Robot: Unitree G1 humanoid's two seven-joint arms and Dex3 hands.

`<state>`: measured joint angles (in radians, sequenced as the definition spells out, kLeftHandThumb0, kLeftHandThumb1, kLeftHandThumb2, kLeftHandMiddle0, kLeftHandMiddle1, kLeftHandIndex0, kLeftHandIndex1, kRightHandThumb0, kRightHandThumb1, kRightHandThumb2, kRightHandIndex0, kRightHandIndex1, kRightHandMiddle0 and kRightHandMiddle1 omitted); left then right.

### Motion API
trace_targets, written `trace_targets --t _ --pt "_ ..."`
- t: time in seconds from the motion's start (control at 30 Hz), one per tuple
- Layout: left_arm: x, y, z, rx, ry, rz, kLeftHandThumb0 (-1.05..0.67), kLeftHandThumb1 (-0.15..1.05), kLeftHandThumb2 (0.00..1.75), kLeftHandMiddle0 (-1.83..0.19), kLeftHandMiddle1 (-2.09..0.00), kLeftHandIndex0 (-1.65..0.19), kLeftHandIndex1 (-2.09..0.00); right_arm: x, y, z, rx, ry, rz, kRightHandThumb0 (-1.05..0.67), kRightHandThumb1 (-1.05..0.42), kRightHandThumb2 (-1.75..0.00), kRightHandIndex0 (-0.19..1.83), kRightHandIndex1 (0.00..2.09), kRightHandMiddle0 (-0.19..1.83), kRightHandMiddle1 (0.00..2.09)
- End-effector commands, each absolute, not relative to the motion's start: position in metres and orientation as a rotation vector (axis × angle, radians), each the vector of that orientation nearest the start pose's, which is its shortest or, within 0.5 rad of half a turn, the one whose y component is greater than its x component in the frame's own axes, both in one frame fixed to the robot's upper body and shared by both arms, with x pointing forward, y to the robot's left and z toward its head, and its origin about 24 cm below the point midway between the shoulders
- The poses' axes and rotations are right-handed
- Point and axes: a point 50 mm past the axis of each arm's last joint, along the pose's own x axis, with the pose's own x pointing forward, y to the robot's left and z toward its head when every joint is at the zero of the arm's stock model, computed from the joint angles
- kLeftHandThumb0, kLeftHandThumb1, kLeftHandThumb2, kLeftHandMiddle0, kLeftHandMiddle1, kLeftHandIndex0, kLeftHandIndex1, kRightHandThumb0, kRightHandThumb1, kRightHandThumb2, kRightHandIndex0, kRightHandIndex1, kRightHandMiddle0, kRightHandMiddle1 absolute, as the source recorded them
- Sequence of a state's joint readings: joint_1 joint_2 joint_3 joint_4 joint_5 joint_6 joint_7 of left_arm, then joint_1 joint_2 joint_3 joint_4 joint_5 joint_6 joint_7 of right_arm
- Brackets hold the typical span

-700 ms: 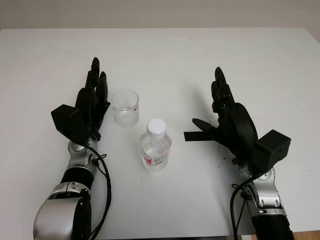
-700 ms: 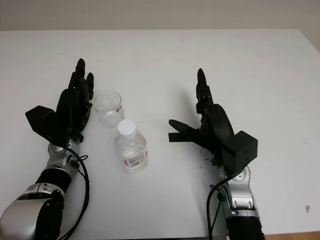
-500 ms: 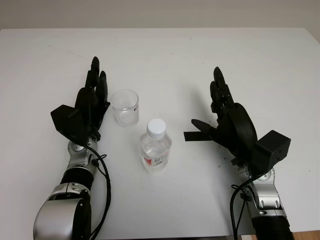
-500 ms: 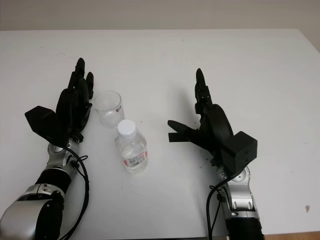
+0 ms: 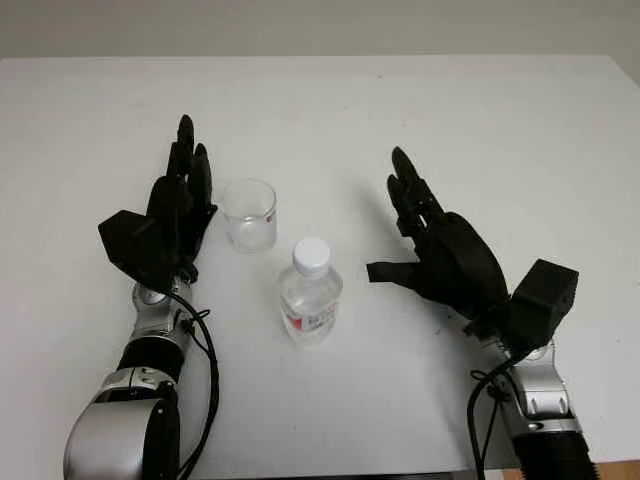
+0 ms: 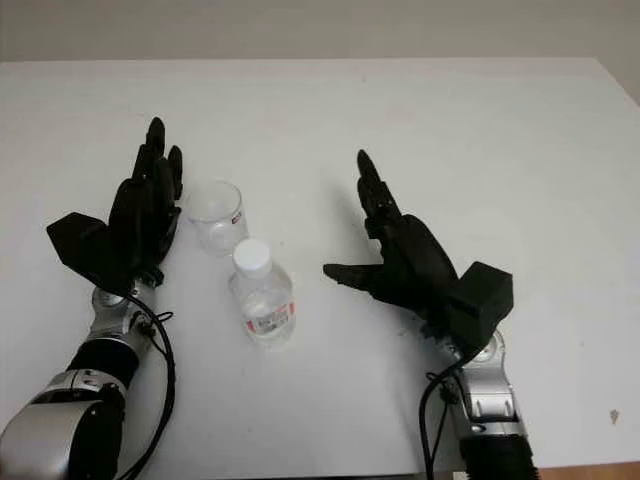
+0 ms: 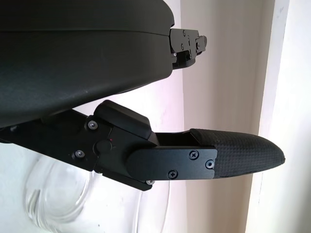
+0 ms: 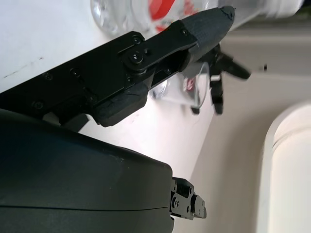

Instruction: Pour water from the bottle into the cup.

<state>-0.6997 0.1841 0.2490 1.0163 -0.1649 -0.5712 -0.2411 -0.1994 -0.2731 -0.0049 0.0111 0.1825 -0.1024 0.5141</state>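
A small clear water bottle (image 5: 311, 293) with a white cap and a red-and-white label stands upright near the middle of the white table. Just behind it to the left stands an empty clear plastic cup (image 5: 250, 214); its rim (image 7: 53, 204) appears in the left wrist view. My left hand (image 5: 178, 205) is open, upright, just left of the cup without touching it. My right hand (image 5: 425, 245) is open, to the right of the bottle, its thumb (image 5: 388, 271) pointing toward the bottle across a gap. In the right wrist view the bottle's label (image 8: 167, 7) lies beyond the thumb.
The white table (image 5: 330, 110) stretches far behind and to both sides of the bottle and cup. Its front edge runs near the bottom of the eye views, close to my forearms.
My right hand has shifted left toward the bottle and tilted, its fingers now leaning leftward. The left hand, cup and bottle have stayed where they were.
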Motion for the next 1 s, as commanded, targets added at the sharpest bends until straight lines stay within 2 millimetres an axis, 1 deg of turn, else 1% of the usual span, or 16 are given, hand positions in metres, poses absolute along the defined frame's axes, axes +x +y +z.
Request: trace_targets --t 0.0,0.13,0.4,0.6,0.77,0.97 --pt "0.358 0.204 0.079 -0.059 -0.258 -0.031 -1.05 1.05 0.49 0.07 0.00 0.07 0.00 0.274 -0.163 0.110 -0.171 -0.268 0.598 -0.94 -0.85 -0.04 -0.19 0.00 -0.19 0.00" --pt "0.362 0.207 0.084 -0.071 -0.255 -0.029 -1.05 1.05 0.49 0.06 0.00 0.06 0.00 0.269 -0.161 0.115 -0.193 -0.246 0.691 -0.85 -0.83 -0.04 -0.19 0.00 -0.17 0.02" --pt "0.367 0.212 0.088 -0.098 -0.236 -0.008 -1.05 1.05 0.48 0.05 0.00 0.05 0.00 0.266 -0.151 0.114 -0.222 -0.179 0.813 -0.80 -0.82 -0.05 -0.14 0.05 -0.12 0.05" --pt "0.366 0.210 0.088 -0.091 -0.238 -0.025 -1.05 1.05 0.49 0.06 0.00 0.07 0.00 0.270 -0.144 0.106 -0.211 -0.135 0.882 -0.81 -0.80 -0.05 0.01 0.12 -0.01 0.11" --pt "0.366 0.207 0.090 -0.085 -0.245 -0.033 -1.05 1.05 0.50 0.10 0.00 0.11 0.00 0.274 -0.137 0.100 -0.197 -0.108 0.925 -0.82 -0.78 -0.05 0.15 0.16 0.14 0.18" --pt "0.365 0.205 0.091 -0.096 -0.264 -0.051 -1.05 1.05 0.50 0.10 0.00 0.12 0.00 0.279 -0.127 0.096 -0.191 -0.084 0.976 -0.83 -0.78 -0.05 0.23 0.18 0.21 0.22"
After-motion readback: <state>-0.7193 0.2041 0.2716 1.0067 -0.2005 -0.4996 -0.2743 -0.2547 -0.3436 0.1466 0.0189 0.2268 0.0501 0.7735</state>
